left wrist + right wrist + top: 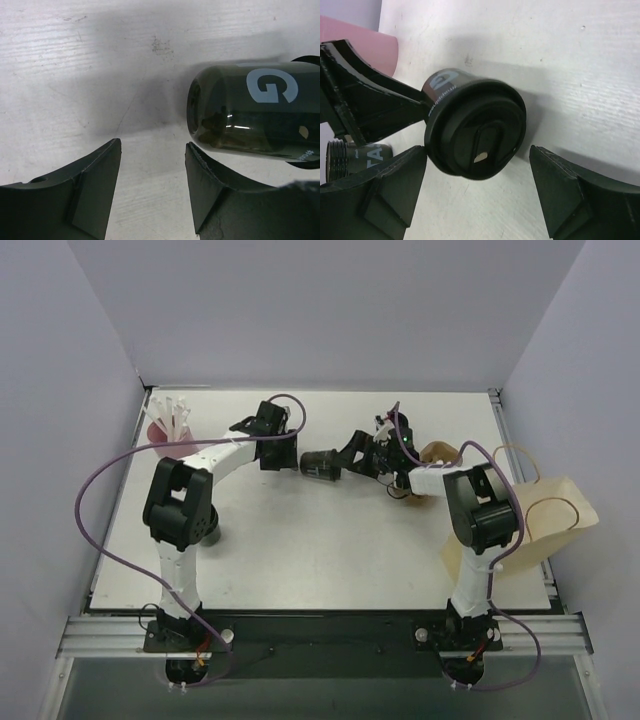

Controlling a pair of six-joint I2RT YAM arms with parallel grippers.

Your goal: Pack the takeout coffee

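Note:
The takeout coffee point(320, 464) is a small black cup with a black lid, lying on its side mid-table between the two grippers. In the right wrist view its round lid point(479, 131) faces me, just ahead of the open right gripper point(477, 150) and close to the left-hand fingertip point(415, 162). In the left wrist view the cup's body point(255, 112), with white lettering, lies to the right beyond my right-hand fingertip point(200, 165). The left gripper point(153, 144) is open over bare table. From above, the left gripper point(283, 454) and right gripper point(347, 456) flank the cup.
A brown paper bag point(545, 525) lies at the right table edge. A pink cup of white sticks point(168, 430) stands at the back left. A dark jar with a black ribbed lid point(337, 157) sits low at the left. A brown object point(440, 452) lies behind the right arm.

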